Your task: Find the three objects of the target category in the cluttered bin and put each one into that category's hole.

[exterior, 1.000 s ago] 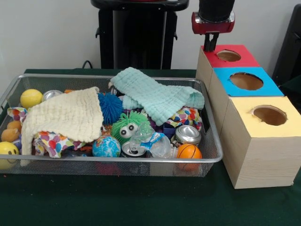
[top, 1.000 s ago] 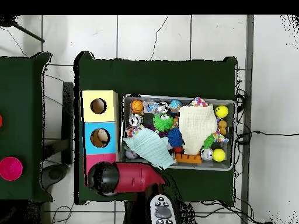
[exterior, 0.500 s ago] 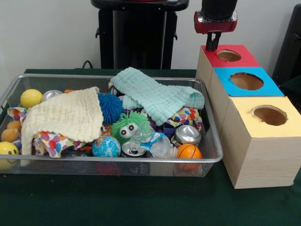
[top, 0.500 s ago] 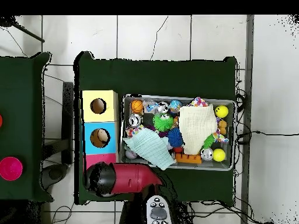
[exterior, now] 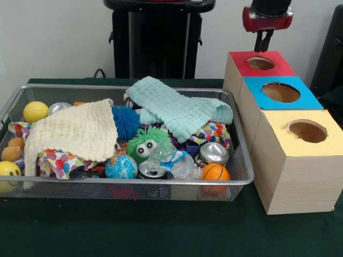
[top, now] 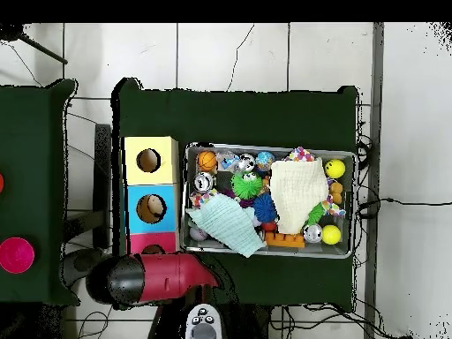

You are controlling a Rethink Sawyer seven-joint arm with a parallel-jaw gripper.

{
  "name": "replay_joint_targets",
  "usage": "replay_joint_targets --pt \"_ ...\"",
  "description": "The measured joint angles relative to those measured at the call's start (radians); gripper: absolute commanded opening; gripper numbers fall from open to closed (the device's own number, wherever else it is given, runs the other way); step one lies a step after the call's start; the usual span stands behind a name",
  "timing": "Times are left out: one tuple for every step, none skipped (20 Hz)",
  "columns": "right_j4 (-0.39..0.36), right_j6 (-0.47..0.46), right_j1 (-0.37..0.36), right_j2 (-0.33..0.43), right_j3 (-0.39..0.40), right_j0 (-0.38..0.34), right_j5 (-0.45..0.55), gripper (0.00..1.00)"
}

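On a green-covered bench, a wire mesh bin sits packed with toys, cans and cloths. Nearest the camera along its front wall lie a small orange basketball, an open-topped silver can, a globe-patterned ball and, at the left corner, a yellow smiley ball. Just behind them are a crumpled clear plastic bottle, a second silver can and a green fuzzy toy with googly eyes. A cream cloth drapes over the left half of the pile, a blue spiky ball touching its right edge. A pale mint cloth spreads across the far right of the bin, and a plain yellow ball rests at the far left.

Beside the bin stands a row of three wooden boxes with round holes: yellow-topped nearest, blue-topped in the middle, red-topped farthest. The pincer hangs above the far edge of the red box, holding nothing visible; it is closed.
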Motion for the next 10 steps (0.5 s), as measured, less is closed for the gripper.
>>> replay_joint_targets --pt "0.011 0.005 -0.002 -0.001 0.0 0.019 0.0 0.0" --pt "0.015 0.007 -0.003 -0.002 0.0 0.027 0.0 0.0" --pt "0.02 0.01 -0.004 -0.002 0.0 0.037 0.0 0.0" --pt "0.025 0.012 -0.007 -0.002 0.0 0.048 0.0 0.0" --pt "0.028 0.012 -0.009 -0.002 0.0 0.053 0.0 0.0" --pt "0.029 0.012 -0.013 -0.001 0.001 0.055 0.0 0.0" --pt "0.029 0.012 -0.016 -0.002 0.0 0.052 0.0 0.0" --pt "0.029 0.012 -0.019 -0.003 0.0 0.047 0.0 0.0" --pt "0.029 0.012 -0.022 -0.004 0.0 0.042 0.0 0.0" --pt "0.029 0.012 -0.025 -0.006 0.0 0.032 0.0 0.0"
